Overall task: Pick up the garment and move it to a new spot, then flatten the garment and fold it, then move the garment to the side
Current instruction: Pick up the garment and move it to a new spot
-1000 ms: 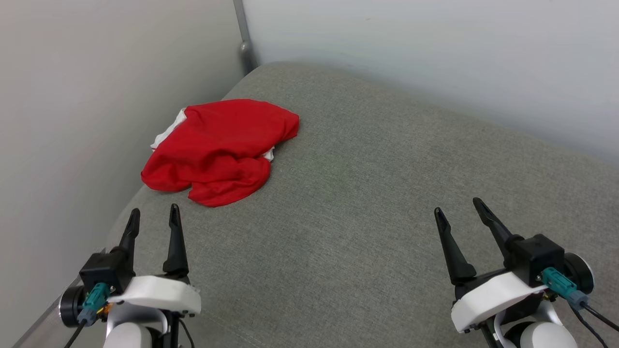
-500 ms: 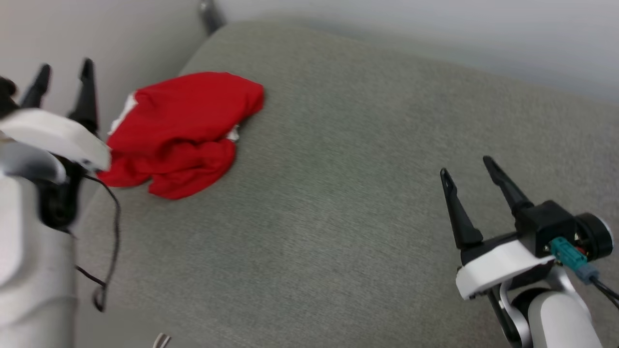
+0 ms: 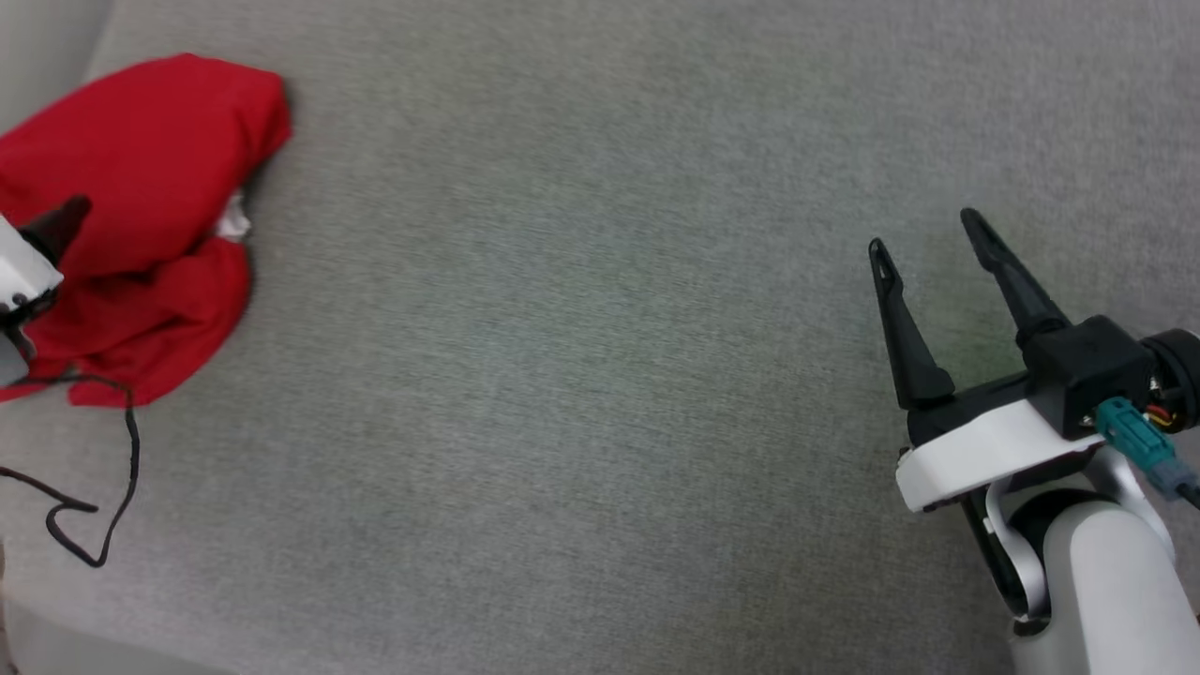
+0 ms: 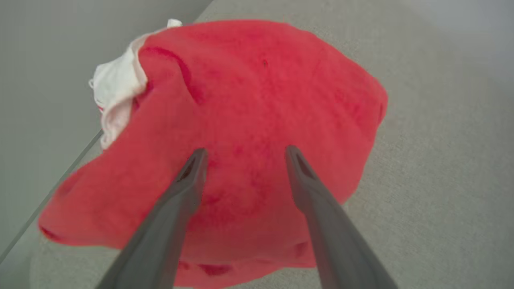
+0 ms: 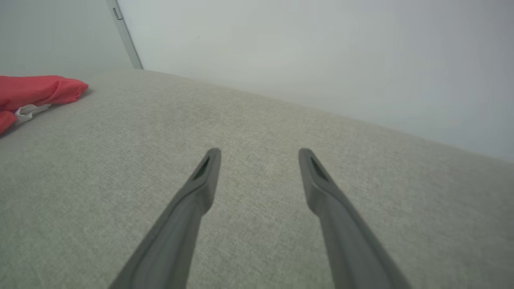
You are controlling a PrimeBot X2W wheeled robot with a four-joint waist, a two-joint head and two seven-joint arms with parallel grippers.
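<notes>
Fingers first: the left gripper (image 4: 245, 152) has both of its long dark fingers spread wide with nothing between them, pointing down onto the red cloth. From the left wrist view I can't tell if the tips touch the fabric or hang just above it. The right gripper (image 3: 924, 234) is spread wide too, holding nothing, above bare upholstery near the right edge, well apart from the shirt.

Now biggest to smallest. The grey cushion (image 3: 600, 375) carries everything, and most of it is bare. A pale wall (image 5: 321, 52) runs along its far edge and another along its left edge. The garment (image 3: 141, 141) sits as a rumpled heap against the cushion's left edge, near the far left corner. It's bunched and folded over itself, with no print showing. A bit of white sleeve (image 4: 116, 92) pokes out on the wall side. A thin black cable (image 3: 122, 450) from the left arm loops over the cushion just beside the heap.

Progress-wise, I'd say basically nothing is ticked off yet. The shirt isn't gripped, isn't lifted and isn't flat. My read is the left arm is lining up the first grab. So the pickup, the move to a new spot, the flattening, the fold and the final shift to the side are all left.
</notes>
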